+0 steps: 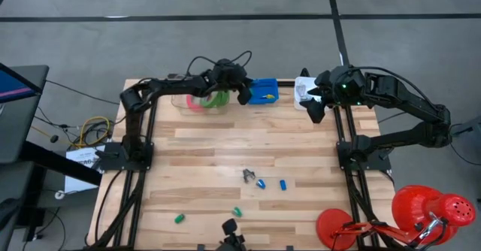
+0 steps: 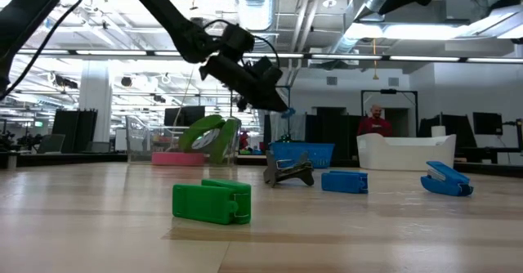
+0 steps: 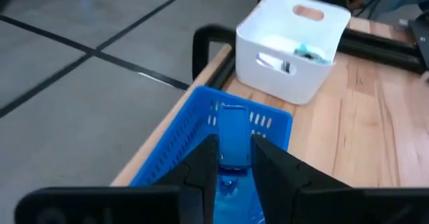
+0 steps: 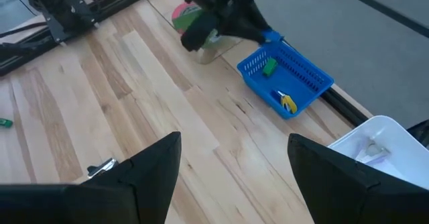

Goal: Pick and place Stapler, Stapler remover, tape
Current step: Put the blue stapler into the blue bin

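Small blue plastic stapler | pinched in your left gripper above the blue slotted basket | lower it inside before releasing | right gripper waits open beside white tub.

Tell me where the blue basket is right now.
In the high view the blue basket sits at the table's far edge, between the clear bin of tape rolls and the white bin, with the left gripper over its left end.
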